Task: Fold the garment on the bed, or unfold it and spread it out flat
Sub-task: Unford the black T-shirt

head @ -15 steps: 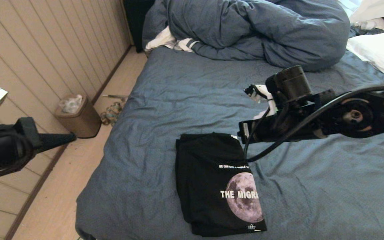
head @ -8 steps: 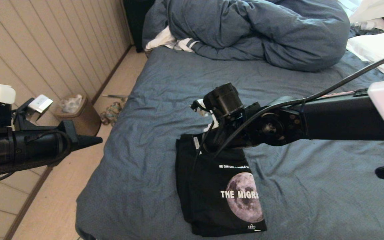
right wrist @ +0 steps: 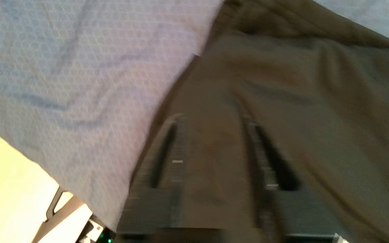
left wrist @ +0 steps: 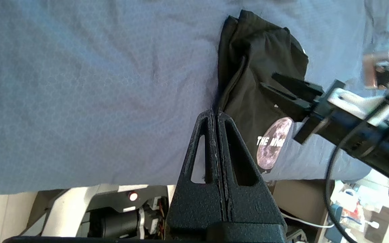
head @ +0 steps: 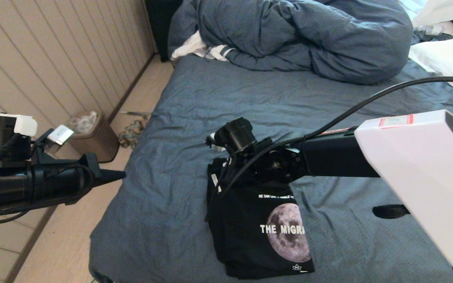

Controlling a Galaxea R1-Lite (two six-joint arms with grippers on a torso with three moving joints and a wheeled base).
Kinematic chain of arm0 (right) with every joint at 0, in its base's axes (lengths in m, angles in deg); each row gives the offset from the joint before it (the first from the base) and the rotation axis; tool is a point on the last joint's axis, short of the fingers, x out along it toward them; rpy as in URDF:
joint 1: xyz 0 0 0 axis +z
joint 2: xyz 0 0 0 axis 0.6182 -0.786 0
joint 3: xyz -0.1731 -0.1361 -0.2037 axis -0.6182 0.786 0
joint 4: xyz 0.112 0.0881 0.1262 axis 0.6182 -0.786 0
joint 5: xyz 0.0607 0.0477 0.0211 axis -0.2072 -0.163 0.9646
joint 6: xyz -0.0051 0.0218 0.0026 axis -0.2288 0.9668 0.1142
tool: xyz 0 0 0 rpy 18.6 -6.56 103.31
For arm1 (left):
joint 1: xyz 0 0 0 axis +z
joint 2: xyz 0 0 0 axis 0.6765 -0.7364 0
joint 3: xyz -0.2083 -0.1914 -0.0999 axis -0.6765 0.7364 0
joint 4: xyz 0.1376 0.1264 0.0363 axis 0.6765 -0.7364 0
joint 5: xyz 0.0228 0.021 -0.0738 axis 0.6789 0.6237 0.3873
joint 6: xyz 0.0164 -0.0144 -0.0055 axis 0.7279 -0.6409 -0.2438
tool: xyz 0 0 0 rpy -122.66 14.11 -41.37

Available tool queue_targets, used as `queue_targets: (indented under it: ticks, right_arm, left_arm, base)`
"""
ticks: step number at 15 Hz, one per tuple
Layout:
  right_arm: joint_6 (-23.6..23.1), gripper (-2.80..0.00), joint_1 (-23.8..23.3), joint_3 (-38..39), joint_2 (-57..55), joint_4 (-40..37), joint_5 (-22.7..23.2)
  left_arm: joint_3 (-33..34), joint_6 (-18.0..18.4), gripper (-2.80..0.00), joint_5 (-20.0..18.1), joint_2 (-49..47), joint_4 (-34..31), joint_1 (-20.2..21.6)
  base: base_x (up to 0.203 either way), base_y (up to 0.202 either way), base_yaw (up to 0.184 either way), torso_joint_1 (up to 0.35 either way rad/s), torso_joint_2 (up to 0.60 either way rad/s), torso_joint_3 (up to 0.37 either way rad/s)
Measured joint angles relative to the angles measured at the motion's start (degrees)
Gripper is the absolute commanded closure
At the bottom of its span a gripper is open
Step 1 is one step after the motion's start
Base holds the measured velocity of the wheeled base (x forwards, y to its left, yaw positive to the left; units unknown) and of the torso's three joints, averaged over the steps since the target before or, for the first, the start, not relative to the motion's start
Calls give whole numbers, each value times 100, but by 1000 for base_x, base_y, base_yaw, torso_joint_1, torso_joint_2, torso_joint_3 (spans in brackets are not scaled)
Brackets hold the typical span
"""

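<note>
The garment point(head: 258, 228) is a black T-shirt with a moon print, lying folded on the bed point(head: 195, 102) near its front left. My right arm point(head: 328, 161) reaches across it, and the wrist hangs over the shirt's far left corner. In the left wrist view my right gripper point(left wrist: 267, 81) hovers above the black cloth point(left wrist: 248, 47) with its fingers apart. From the right wrist, the right gripper point(right wrist: 213, 118) is open with only shirt fabric point(right wrist: 299, 94) showing beneath the gap. My left gripper point(head: 120, 175) is shut and empty, off the bed's left edge; its tip point(left wrist: 216, 114) points toward the shirt.
A bunched blue-grey duvet point(head: 309, 35) fills the bed's far end, with white-and-striped cloth point(head: 199, 49) beside it. A white pillow point(head: 446, 63) lies at the far right. A brown bin point(head: 92, 137) stands on the floor by the panelled wall.
My right arm has swung left and down to the shirt's far left corner, and its jaws have opened. My left arm has moved right, toward the bed's edge.
</note>
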Motion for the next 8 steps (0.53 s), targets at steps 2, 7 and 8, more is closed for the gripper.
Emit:
queue_targets:
  ticks: [2,7,8]
  right_arm:
    - [-4,-280,72,-146,-161,-2,-94]
    - [-54,-280,133,-459,-501,-33,-260]
    - [-94,-280,130,-525,-561,-30,-353]
  left_arm:
    - [149,-4,0,-24,-7,302,0]
    - [337,-8,0,-30,2,518,0]
    - [350,-9,0,-30,2,525,0]
  base:
    - [0,0,0,0,0,0]
    - [0,0,0,0,0,0]
    - [0,0,0,0,0,0]
